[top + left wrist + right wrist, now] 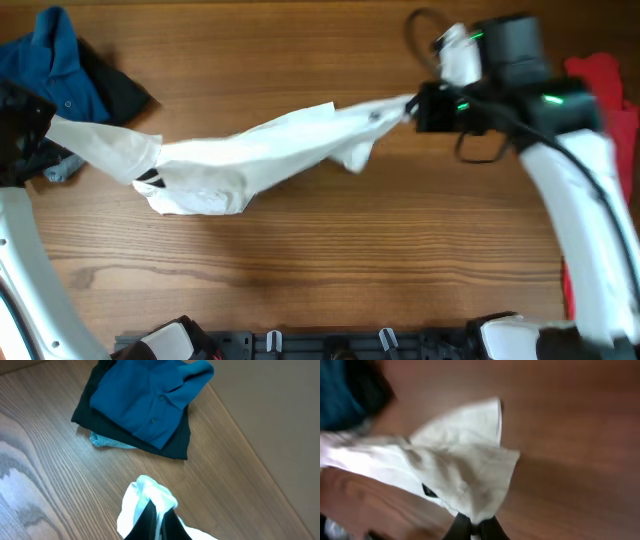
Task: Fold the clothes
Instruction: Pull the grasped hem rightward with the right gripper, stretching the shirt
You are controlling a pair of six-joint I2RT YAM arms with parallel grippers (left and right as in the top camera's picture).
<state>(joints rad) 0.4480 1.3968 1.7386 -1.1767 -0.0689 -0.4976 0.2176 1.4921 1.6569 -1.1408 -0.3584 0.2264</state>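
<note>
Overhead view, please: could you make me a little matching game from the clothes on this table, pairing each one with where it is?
Things:
1. white T-shirt
2. blue polo
3. red cloth
4. dark garment

Places:
A. at the far right edge
B. stretched between the left tool and the right tool
C. far left, beneath the blue polo
D. far left, lying on the dark garment

Pairs: 1-B, 2-D, 3-A, 4-C
</note>
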